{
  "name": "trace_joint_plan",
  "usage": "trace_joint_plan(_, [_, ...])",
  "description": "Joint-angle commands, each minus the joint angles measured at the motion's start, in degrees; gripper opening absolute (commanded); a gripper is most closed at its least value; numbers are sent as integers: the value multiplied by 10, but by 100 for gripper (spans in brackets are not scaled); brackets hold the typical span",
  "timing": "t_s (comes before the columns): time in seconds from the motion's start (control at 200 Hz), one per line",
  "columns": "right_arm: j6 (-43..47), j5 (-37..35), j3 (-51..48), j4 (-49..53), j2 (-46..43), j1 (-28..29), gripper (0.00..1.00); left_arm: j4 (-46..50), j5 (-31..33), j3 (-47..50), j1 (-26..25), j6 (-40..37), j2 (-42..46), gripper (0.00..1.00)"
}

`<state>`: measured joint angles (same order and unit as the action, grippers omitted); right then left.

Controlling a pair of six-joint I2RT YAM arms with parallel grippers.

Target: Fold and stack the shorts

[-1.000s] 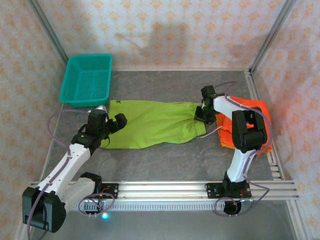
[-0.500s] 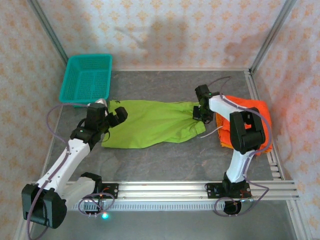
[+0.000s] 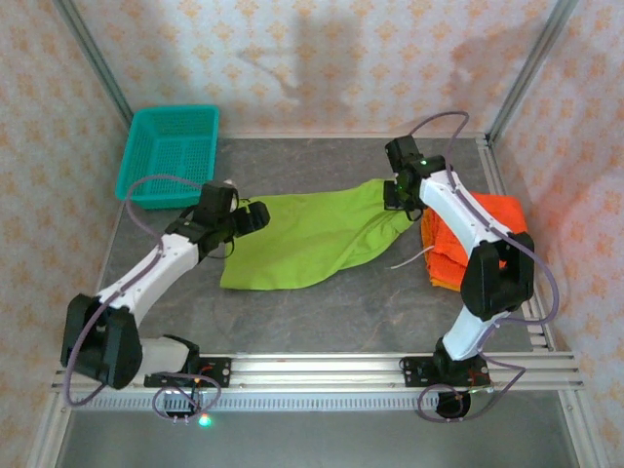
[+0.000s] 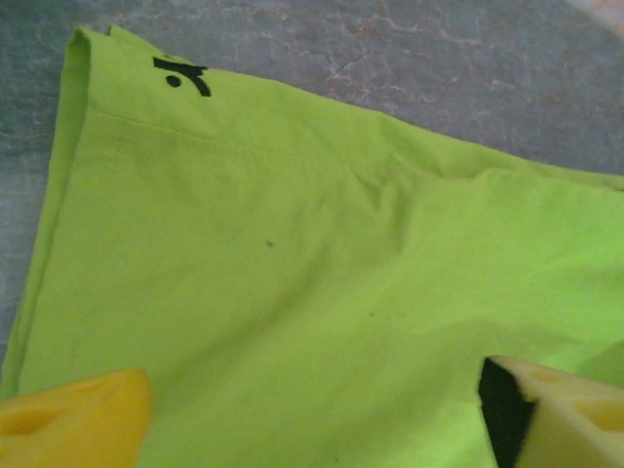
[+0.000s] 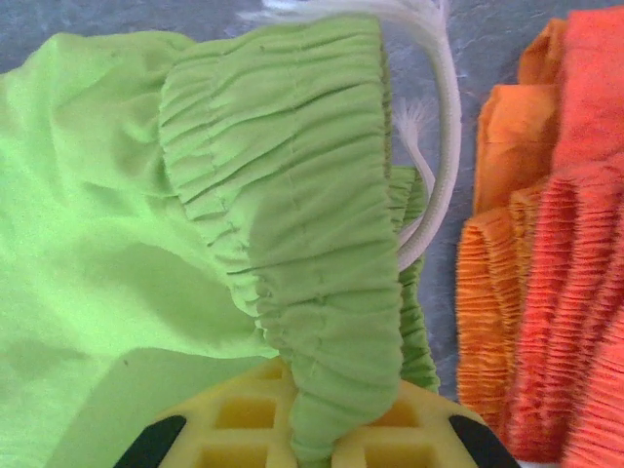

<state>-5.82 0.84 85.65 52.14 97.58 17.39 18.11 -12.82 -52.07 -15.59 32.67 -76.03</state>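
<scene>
The lime green shorts (image 3: 312, 239) lie spread across the middle of the table, their waist end raised at the right. My right gripper (image 3: 400, 190) is shut on the gathered green waistband (image 5: 322, 283), which bunches between its jaws (image 5: 327, 439); a white drawstring (image 5: 444, 117) loops beside it. My left gripper (image 3: 252, 216) hovers open over the leg end of the green shorts (image 4: 292, 253), with its yellow fingertips (image 4: 73, 419) wide apart and a small dark mark (image 4: 180, 73) near the hem corner. The orange shorts (image 3: 487, 234) sit folded in a pile at the right, also seen as the orange shorts (image 5: 546, 273) beside the waistband.
A teal mesh basket (image 3: 171, 156) stands at the back left corner. Patterned walls with metal posts enclose the table on three sides. An aluminium rail (image 3: 322, 369) runs along the near edge by the arm bases.
My right gripper has carried the green waistband up and toward the back, skewing the shorts. My left gripper has moved right and back over the leg end, still open.
</scene>
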Motion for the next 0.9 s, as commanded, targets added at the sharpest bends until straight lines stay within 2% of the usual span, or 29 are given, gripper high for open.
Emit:
trace_joint_plan(0.0, [17, -44, 22, 51, -6, 3, 0, -15, 21, -23, -10, -11, -44, 79])
trace_joint_plan(0.12, [17, -44, 23, 56, -1, 3, 0, -29, 36, -24, -25, -5, -91, 73])
trace_joint_plan(0.3, [15, -46, 22, 59, 6, 4, 0, -31, 56, -17, -39, 7, -154, 73])
trace_joint_plan(0.56, [-11, -12, -44, 36, 15, 3, 1, -33, 86, 27, -47, 15, -181, 81])
trace_joint_plan(0.68, [-27, 19, -78, 20, 15, 3, 15, -17, 115, 55, -47, 21, -184, 83])
trace_joint_plan(0.775, [-34, 40, -99, 7, 10, 3, 39, 13, 151, 76, -47, 19, -172, 83])
trace_joint_plan(0.896, [-43, 48, -114, -5, 2, 0, 56, 54, 203, 99, -42, 12, -136, 84])
